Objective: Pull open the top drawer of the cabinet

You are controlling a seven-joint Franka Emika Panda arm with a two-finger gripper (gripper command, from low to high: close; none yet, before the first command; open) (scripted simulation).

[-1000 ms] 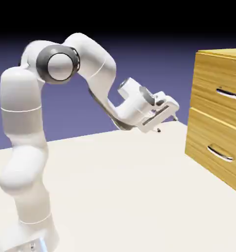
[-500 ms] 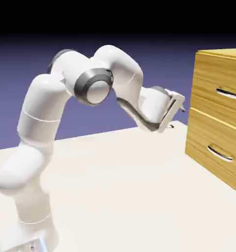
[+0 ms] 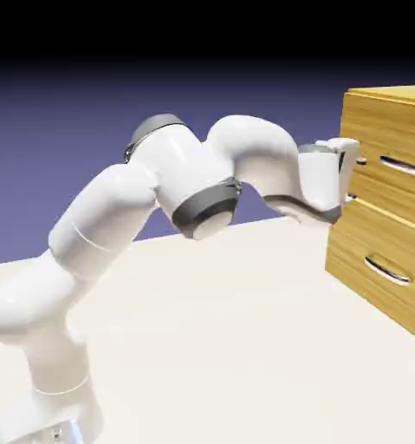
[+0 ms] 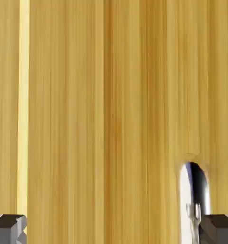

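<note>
Closing from here risks pinching bare wood: in the hand view the gripper [image 4: 113,228] has its fingers spread wide, and the silver handle [image 4: 194,195] sits at about five o'clock, against the right-hand tip rather than between the two. A pull would then slip off (a judgement, not something seen). Beyond the tips, the top drawer [image 3: 392,165] fills the view, shut in the cabinet [image 3: 379,286]. Compared with a second ago, the arm has swung up from over the table [image 3: 228,347] to the drawer front.

One cabinet [image 3: 372,117] — two drawers, two silver handles — one arm, one table [image 3: 219,338].
</note>
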